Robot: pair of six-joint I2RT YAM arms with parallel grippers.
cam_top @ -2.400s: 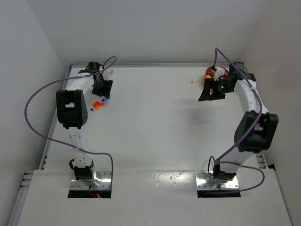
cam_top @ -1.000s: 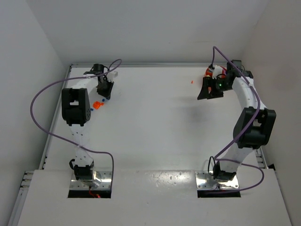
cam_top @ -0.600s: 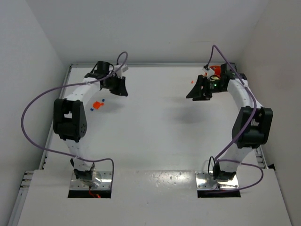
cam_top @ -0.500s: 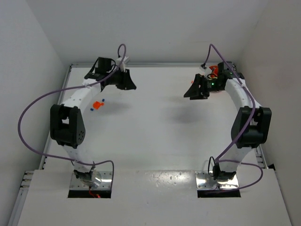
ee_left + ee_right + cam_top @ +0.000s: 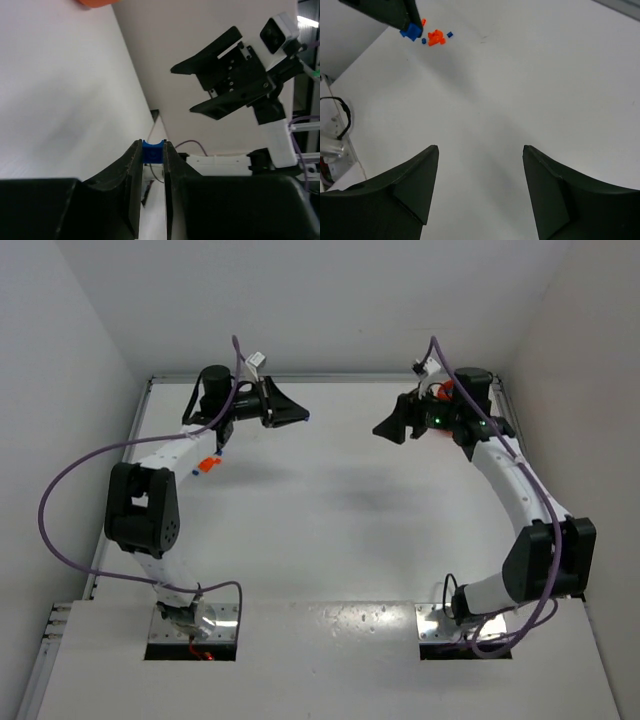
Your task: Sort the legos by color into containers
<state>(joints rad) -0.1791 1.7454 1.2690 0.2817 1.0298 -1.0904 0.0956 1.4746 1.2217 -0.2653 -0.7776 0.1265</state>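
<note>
The sorting looks far from finished. The left tool (image 5: 296, 415) is clamped on a single blue brick (image 5: 153, 150), held in the air well left of the orange bowl (image 5: 446, 391) and not yet in any compartment. A small cluster of orange bricks (image 5: 436, 37), with a couple of tiny blue bricks (image 5: 449, 34) beside it, lies on the counter (image 5: 330, 530), farther from the bowl than the carried brick, so several trips seem to remain. What the bowl already holds cannot be told, since the right arm hides most of it. The right tool (image 5: 480, 150) stands open and empty just left of the bowl, its tips facing the left tool across a gap. Compared with half a second ago, both tools have swung inward. The left one has come closer to the bowl with its brick, and the right one has drawn a little farther from the bowl.
</note>
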